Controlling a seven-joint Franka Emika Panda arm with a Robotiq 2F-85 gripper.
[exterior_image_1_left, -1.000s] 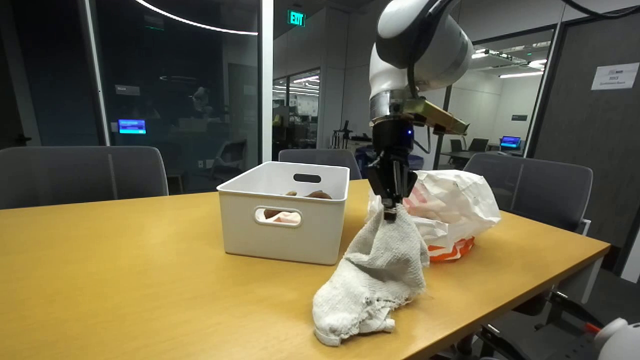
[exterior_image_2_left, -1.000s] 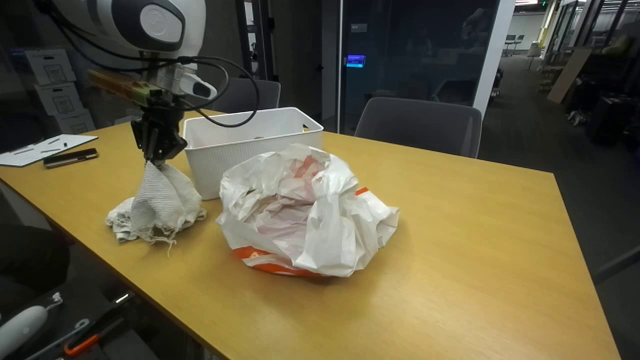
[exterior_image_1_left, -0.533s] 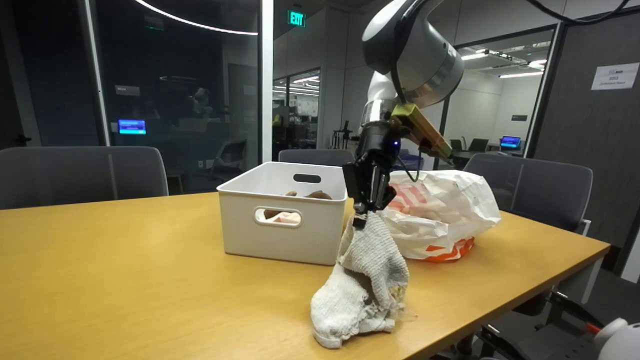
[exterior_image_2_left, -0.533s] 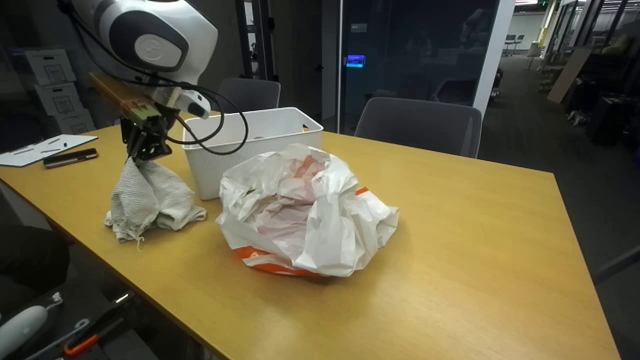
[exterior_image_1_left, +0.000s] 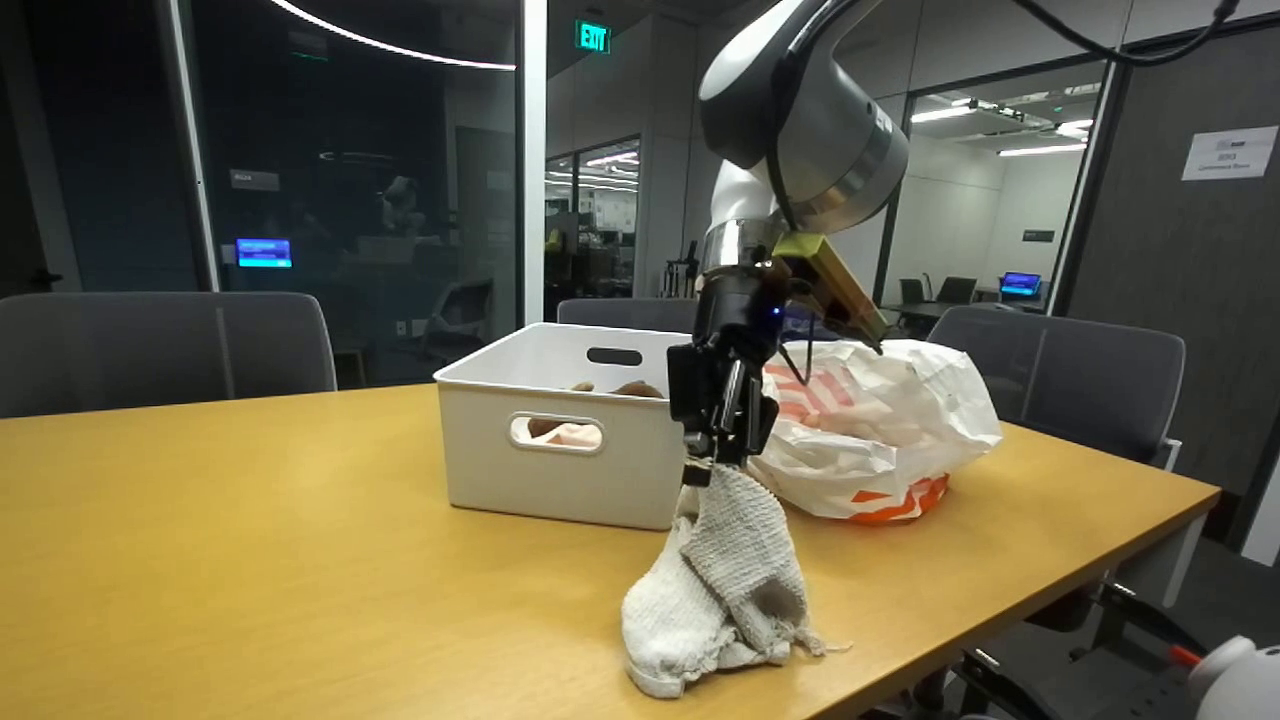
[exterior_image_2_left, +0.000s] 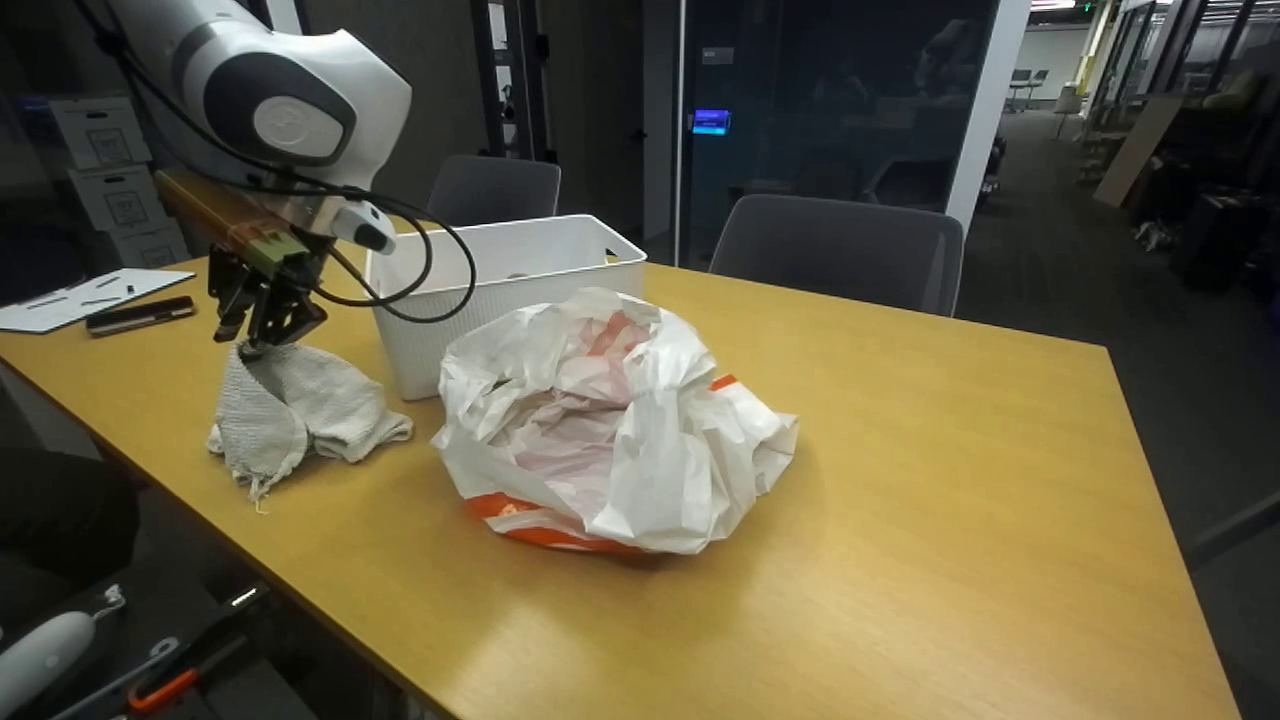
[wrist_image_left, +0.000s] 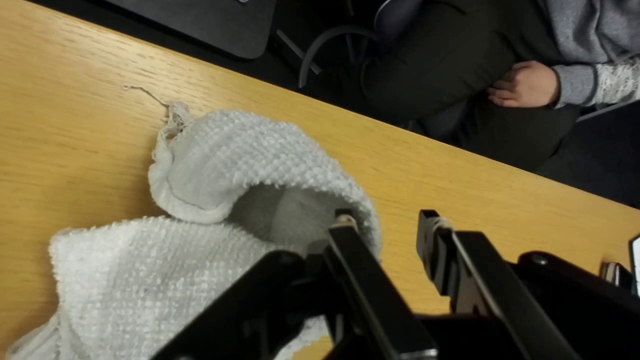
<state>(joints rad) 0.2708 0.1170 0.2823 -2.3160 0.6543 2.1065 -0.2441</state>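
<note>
A white-grey textured cloth (exterior_image_1_left: 735, 575) lies bunched on the table with one part standing up in a fold; it also shows in an exterior view (exterior_image_2_left: 310, 400) and in the wrist view (wrist_image_left: 150, 280). My gripper (exterior_image_1_left: 712, 468) is open at the top of this fold, and its spread fingers also show in an exterior view (exterior_image_2_left: 243, 335). In the wrist view my gripper (wrist_image_left: 387, 222) has one finger against or inside the cloth's hollow fold and the other apart from it, over bare table. Nothing is clamped between the fingers.
A white bin (exterior_image_1_left: 570, 490) with brown and pale things inside stands close to the gripper. A crumpled white and orange plastic bag (exterior_image_2_left: 620, 430) lies near. A dark object (exterior_image_2_left: 140, 315) and white sheet (exterior_image_2_left: 50, 305) lie on the table. A person (wrist_image_left: 465, 65) sits beyond the table edge.
A second ago the gripper held the cloth's top up. It has moved toward the bin's near corner and down, and its fingers have opened. The cloth has sunk lower and folded over.
</note>
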